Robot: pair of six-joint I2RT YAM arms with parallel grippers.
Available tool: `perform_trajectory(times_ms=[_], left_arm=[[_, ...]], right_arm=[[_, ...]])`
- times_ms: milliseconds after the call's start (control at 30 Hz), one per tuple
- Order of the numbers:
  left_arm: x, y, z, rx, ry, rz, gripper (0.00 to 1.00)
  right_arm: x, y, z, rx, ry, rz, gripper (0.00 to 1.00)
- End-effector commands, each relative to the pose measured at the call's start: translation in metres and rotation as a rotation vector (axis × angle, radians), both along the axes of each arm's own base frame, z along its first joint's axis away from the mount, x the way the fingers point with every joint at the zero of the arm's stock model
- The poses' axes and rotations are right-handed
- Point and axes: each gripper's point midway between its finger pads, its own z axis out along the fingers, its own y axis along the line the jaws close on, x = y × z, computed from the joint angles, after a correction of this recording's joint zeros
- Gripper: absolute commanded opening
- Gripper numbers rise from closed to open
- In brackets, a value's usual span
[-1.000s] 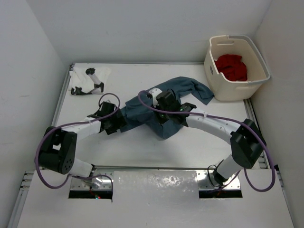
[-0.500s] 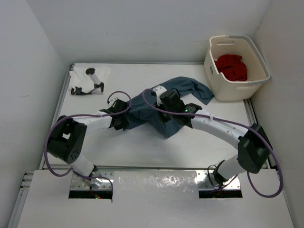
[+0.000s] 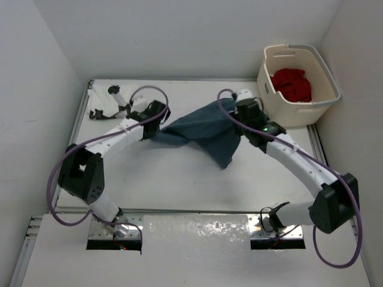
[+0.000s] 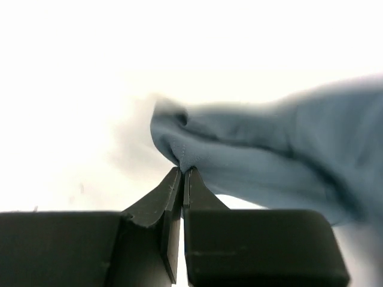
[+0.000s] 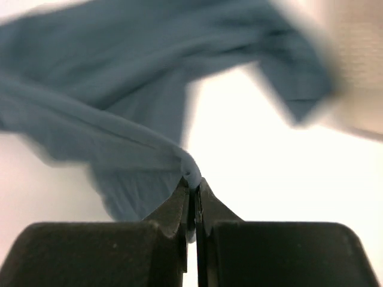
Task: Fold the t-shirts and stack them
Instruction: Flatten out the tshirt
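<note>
The left hand (image 4: pixel 182 170) is clamped on one bunched edge of the blue-grey shirt (image 3: pixel 203 128) and the right hand (image 5: pixel 192 182) pinches the opposite edge, the cloth stretched between them over mid-counter (image 3: pixel 179 185). A red shirt (image 3: pixel 292 85) fills the basket (image 3: pixel 299 110) at 2 o'clock. A white shirt (image 3: pixel 99 101) lies at 10 o'clock.

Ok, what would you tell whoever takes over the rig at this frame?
The left gripper is shut on one end of the blue-grey shirt; the right gripper is shut on the other, cloth stretched between them.
The white shirt lies at the far left corner of the table; folded or not is unclear.
The red shirt sits bunched in the basket.
Nothing is stacked.
Left: fold the blue-grey shirt, fetch and fold the red shirt, stack all three.
</note>
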Motion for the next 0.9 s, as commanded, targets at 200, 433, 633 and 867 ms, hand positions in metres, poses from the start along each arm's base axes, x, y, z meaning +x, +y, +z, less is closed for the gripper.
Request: perform_trajectory(times_ms=[200,433,633,867], left_arm=[[0.048,0.065,0.258,0.245,-0.569,0.293,0.0],[-0.006,0.099,0.408,0.171,-0.949,0.304,0.0],[-0.084,0.118,0.515,0.008,-1.303,0.174,0.0],[-0.174,0.133,0.602,-0.085,-1.61,0.019,0.0]], right_arm=[[0.027,-0.152,0.216,-0.216,-0.505,-0.43,0.0],[-0.015,-0.178,0.342,-0.29,-0.739,-0.442,0.0],[-0.073,-0.186,0.43,-0.239,-0.95,-0.386,0.0],[-0.131,-0.195,0.479,-0.214,-1.106,-0.337,0.0]])
